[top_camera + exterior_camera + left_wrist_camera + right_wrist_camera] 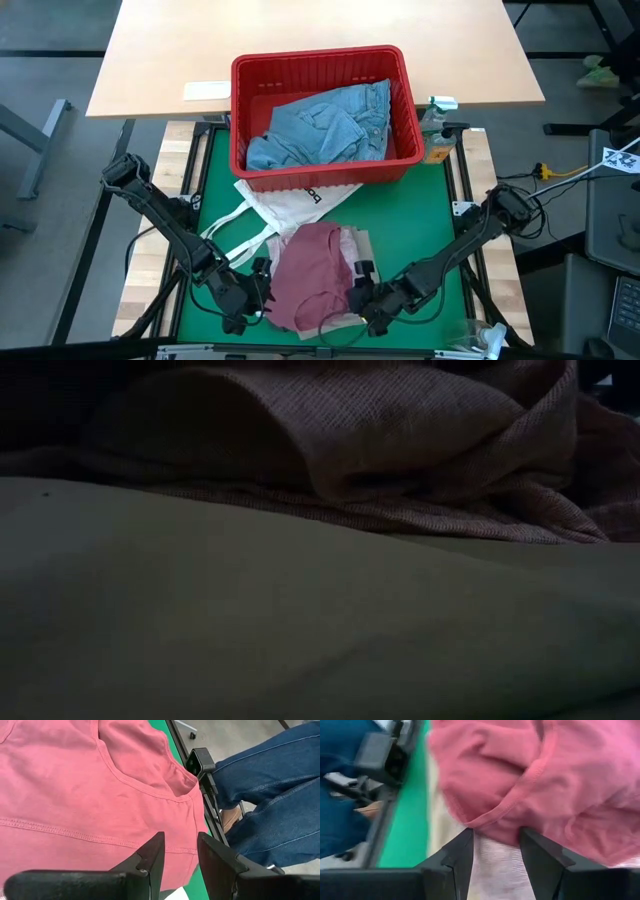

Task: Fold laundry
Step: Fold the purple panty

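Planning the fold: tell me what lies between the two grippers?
The pink top, spread over beige cloth, fills the stretch between the left gripper and right gripper, per the high view.

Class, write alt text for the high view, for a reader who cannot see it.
Seen from above, a pink top lies on a green table, with the left gripper and right gripper at its two sides, both open. Behind it a white tote bag lies flat, and a red basket holds blue jeans.
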